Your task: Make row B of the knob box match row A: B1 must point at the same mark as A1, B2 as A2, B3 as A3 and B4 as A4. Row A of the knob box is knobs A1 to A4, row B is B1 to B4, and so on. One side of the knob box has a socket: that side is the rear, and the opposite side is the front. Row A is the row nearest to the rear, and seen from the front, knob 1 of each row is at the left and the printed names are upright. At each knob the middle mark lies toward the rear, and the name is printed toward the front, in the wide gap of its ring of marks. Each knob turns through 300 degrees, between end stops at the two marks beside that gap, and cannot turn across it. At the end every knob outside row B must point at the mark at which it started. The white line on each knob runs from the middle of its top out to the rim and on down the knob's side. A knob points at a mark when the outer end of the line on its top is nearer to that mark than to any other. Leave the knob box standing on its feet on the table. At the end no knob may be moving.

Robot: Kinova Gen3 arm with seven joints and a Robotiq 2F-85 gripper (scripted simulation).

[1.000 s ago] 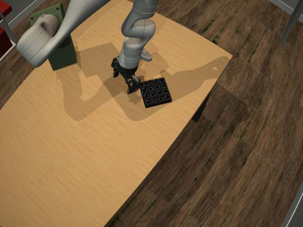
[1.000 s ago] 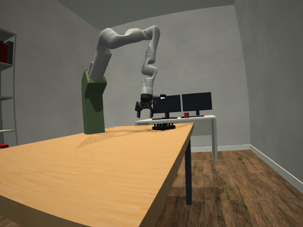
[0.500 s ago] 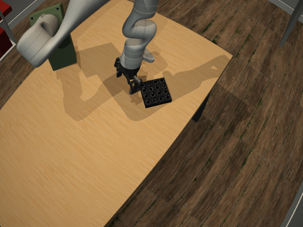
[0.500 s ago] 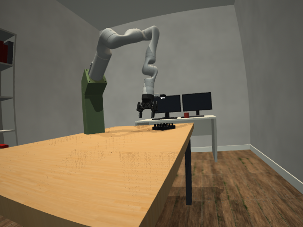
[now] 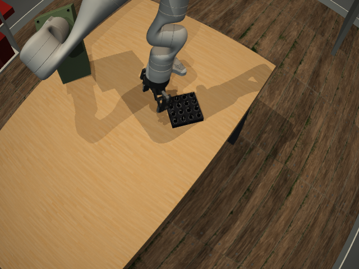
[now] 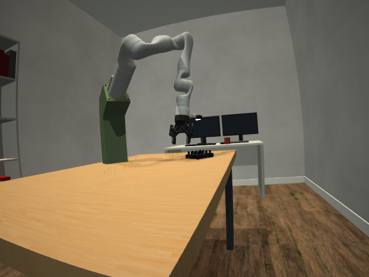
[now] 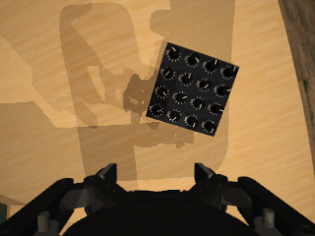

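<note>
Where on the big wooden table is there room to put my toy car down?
The widest bare stretch of table runs from the knob box toward the near end, away from the green arm stand. A narrower strip lies between the box and the table's curved edge. It is crowded just beside the box, where the open gripper hangs above the table.

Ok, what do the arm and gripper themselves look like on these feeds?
The arm is smooth, light grey, rounded segments with thin seam lines, on a dark green pedestal. The gripper is black, two-fingered, with open linkage bars. No cables or markings show.
</note>
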